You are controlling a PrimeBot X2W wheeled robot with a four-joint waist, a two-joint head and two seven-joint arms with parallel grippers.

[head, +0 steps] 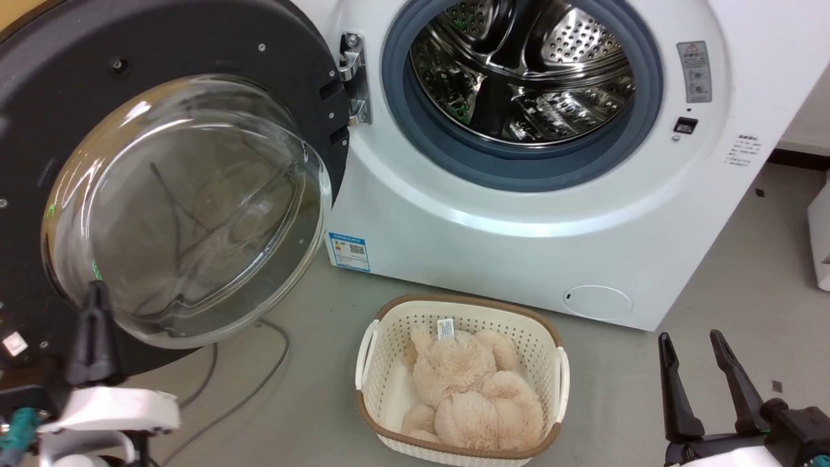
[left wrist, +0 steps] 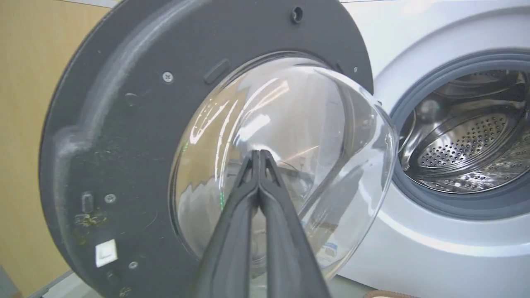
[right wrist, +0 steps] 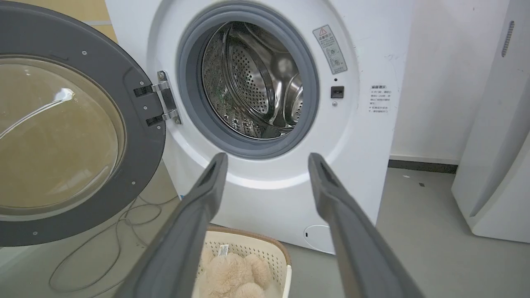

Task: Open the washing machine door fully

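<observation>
The washing machine door [head: 65, 84] stands swung out to the left on its hinge [head: 353, 78], its dark inner side and bulging glass bowl [head: 188, 207] facing me. The washing machine [head: 519, 259] shows its steel drum [head: 525, 71] inside the grey ring. My left gripper [head: 97, 288] is shut with nothing in it, its tip at the lower left of the glass bowl [left wrist: 290, 124]; in the left wrist view the left gripper [left wrist: 258, 153] points at the bowl's middle, and contact cannot be told. My right gripper [head: 690, 337] stands open at the lower right, apart from the machine.
A white basket [head: 454, 301] holding a beige plush toy [head: 473, 389] sits on the floor before the machine. Grey cables [head: 259, 383] trail under the door. A white appliance [right wrist: 497, 145] stands to the right. A wooden wall [left wrist: 25, 124] lies behind the door.
</observation>
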